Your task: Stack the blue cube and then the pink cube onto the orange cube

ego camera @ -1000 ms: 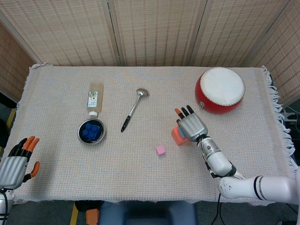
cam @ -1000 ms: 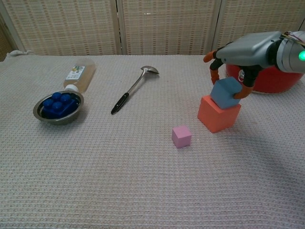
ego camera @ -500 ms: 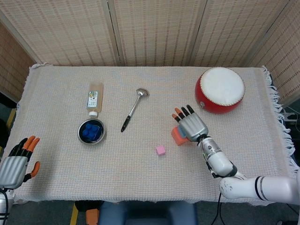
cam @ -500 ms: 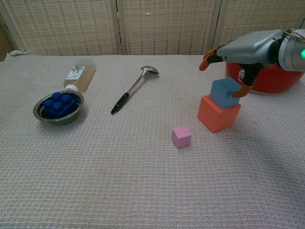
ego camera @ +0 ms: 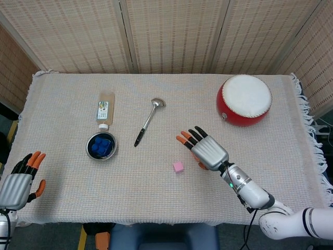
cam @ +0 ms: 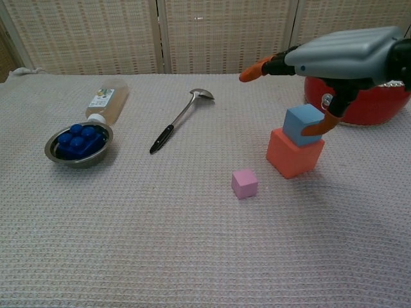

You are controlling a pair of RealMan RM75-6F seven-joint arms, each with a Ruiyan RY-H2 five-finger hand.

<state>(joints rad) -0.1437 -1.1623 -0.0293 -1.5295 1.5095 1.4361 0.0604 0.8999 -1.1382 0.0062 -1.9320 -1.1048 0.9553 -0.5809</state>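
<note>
In the chest view the blue cube (cam: 302, 124) rests on the orange cube (cam: 293, 154) at the right of the table. The pink cube (cam: 244, 183) lies on the cloth to their front left; the head view shows it too (ego camera: 178, 166). My right hand (cam: 340, 54) hovers above the stack with fingers spread and nothing in it. Seen from the head, that right hand (ego camera: 206, 150) covers both stacked cubes. My left hand (ego camera: 18, 182) stays open and empty by the table's front left corner.
A red drum (ego camera: 244, 100) stands at the back right, close behind the stack. A ladle (ego camera: 148, 121) lies mid-table. At the left are a steel bowl of blue pieces (ego camera: 101, 146) and a bottle (ego camera: 105, 108) lying flat.
My right hand let go of the blue cube, spread its fingers and rose above the stack, drifting toward me and leftward. The blue cube now sits square on the orange one.
</note>
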